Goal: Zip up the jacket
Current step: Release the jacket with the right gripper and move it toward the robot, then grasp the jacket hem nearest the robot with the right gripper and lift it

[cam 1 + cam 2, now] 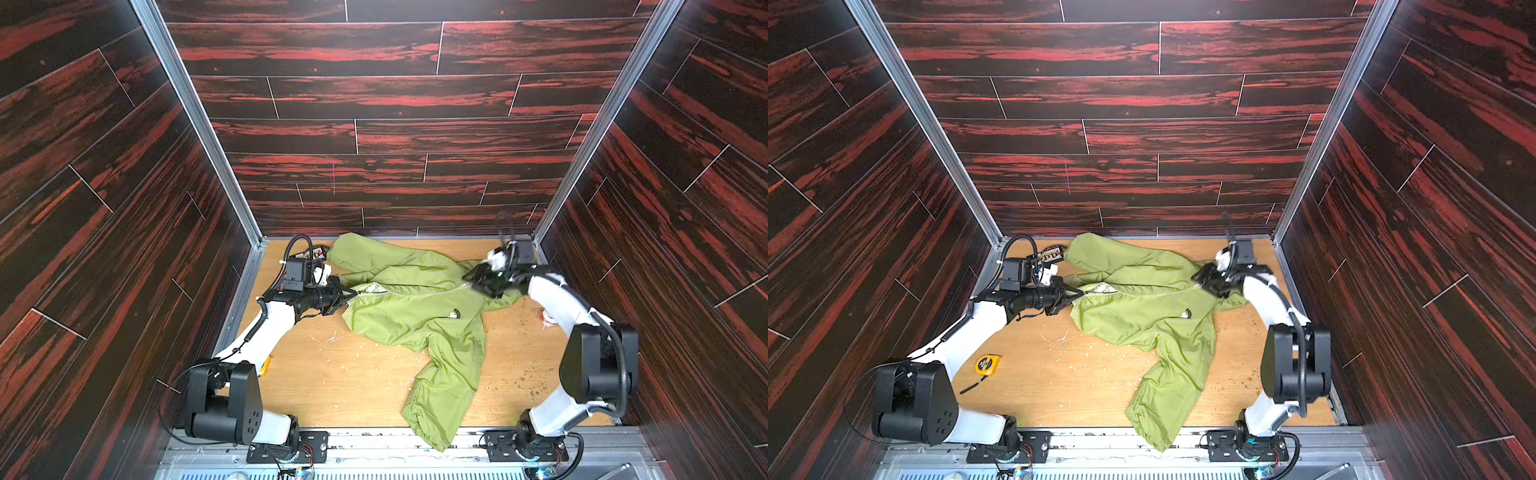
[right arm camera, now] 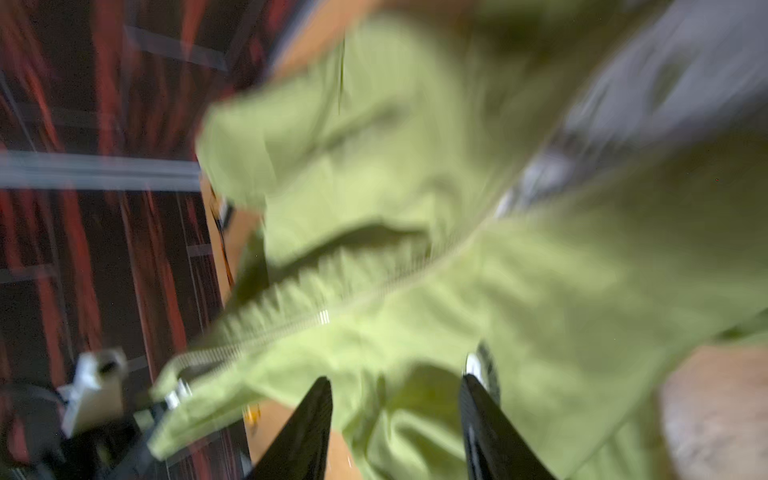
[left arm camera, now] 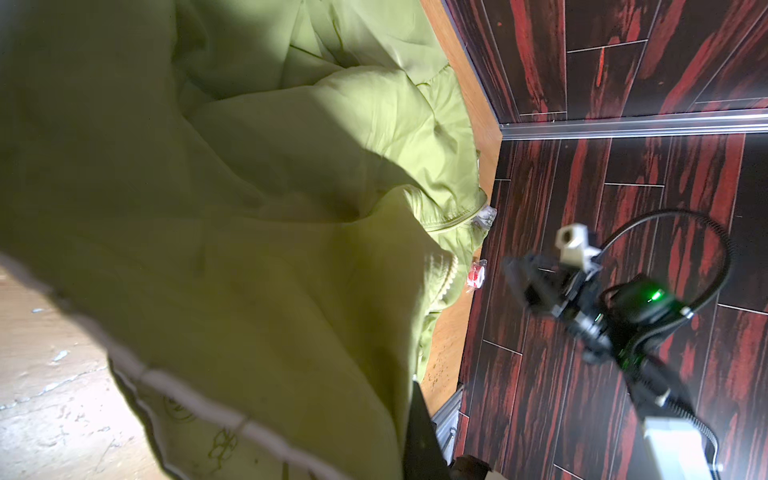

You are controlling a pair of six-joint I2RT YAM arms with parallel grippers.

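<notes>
Left gripper (image 1: pixel 348 296): clamping closed on the jacket (image 1: pixel 415 311) hem at the zipper's end. Jacket: lying across the counter (image 1: pixel 332 395) centre toward the far edge, one sleeve hanging over the near edge. Right gripper (image 2: pixel 397 379): hovering, jaws parted, over the collar end.

Wooden tabletop (image 1: pixel 1059 395), green jacket (image 1: pixel 1142 307), yellow tape measure (image 1: pixel 987 365), pale scraps (image 1: pixel 1059 336), perhaps wood shavings

Ctr blocked by jacket (image 1: pixel 1142 307); tape measure (image 1: pixel 987 365) front-left; bare table (image 1: pixel 1067 390) btwn them passable; side walls (image 1: pixel 892 249) close.
</notes>
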